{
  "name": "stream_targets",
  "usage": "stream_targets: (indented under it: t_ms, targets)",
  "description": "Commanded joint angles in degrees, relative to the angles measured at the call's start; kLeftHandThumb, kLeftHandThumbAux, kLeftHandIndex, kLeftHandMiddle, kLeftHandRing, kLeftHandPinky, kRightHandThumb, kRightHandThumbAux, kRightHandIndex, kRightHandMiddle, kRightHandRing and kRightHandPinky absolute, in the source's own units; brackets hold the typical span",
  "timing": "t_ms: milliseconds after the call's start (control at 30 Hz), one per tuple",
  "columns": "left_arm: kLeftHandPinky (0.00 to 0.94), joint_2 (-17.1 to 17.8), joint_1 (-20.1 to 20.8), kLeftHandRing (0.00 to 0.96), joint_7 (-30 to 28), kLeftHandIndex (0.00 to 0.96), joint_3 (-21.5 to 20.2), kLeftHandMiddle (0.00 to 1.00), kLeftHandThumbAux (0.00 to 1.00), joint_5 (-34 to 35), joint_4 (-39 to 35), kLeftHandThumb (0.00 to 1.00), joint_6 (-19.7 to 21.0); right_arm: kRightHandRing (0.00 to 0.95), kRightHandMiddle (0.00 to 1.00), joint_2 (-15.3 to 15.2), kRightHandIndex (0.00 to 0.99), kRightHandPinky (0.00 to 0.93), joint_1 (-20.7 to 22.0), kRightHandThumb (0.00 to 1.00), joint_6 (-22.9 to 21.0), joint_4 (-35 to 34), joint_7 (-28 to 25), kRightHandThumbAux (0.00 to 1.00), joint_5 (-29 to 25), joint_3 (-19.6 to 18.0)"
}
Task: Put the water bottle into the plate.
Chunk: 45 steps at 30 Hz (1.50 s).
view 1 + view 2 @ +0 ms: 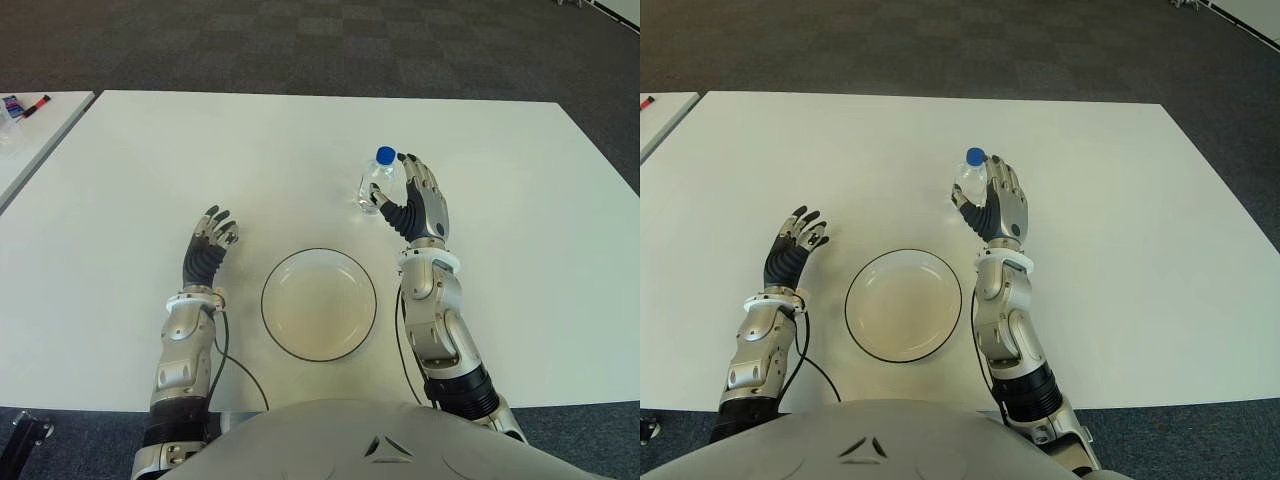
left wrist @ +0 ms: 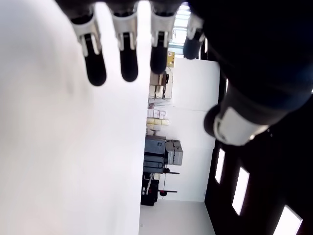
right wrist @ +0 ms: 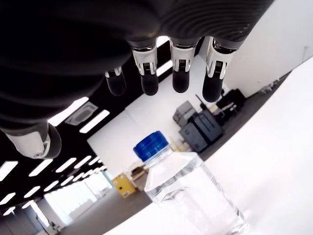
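Standing unlabelled, blue-capped water bottle (image 1: 376, 182) beside spread right hand (image 1: 420, 200), beyond plate (image 1: 272, 322).

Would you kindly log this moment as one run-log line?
right hand: open beside water bottle, no grasp | bottle: upright on table, outside plate | left hand: idle, left of plate

— Where did the two eye views look from?
— From the head, forward and down at the counter (image 1: 300, 140); both covered the same counter, plate (image 1: 319, 304) and arms, slightly offset.
— And the wrist views?
— Each sat close behind its own fingers: the left robot hand (image 2: 132, 58) over bare counter, the right robot hand (image 3: 166, 73) facing the bottle (image 3: 188, 188) and room beyond.
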<state>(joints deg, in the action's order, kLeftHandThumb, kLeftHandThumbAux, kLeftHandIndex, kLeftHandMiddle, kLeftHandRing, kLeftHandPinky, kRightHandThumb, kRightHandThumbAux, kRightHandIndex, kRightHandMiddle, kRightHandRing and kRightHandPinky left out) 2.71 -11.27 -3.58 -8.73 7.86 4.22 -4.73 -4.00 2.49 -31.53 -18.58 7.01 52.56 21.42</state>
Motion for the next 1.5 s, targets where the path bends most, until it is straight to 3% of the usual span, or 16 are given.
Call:
stream_targets:
  t_ms: [33,867,1200,1500]
  targets:
    - [0.239,0.37,0.61,0.17,0.45,0.083,0.06,0.136,0.636,-1.11,0.88,0.423,-0.69,0.048,0.004,0.4,0.0,0.17,-0.01,0.279,-0.92,-1.02,-1.59,0.384,0.97,0.04]
    - [0.238,0.01,0.19,0.173,1.81,0.084,0.21,0.139,0.64,-2.66,-0.4,0.437,0.89,0.104,0.039,0.99,0.0,0.24,1.55,0.312,0.34,-0.5,-2.44,0.385,0.58,-1.33]
    - [0.198,0.09,0.43,0.148,1.5,0.074,-0.02,0.121,0.638,-2.17,0.57,0.417,0.89,0.053,0.002,1.9,0.0,0.144,5.99,0.363,-0.42,2.69,-3.38,0.384,-0.91,-3.71]
    - [0.187,0.22,0.88,0.126,2.37,0.069,-0.25,0.107,0.643,-2.95,1.61,0.408,0.83,0.037,0.005,1.68,0.0,0.126,9.86,0.386,1.5,7.51,-1.02,0.406,-1.22,-4.61]
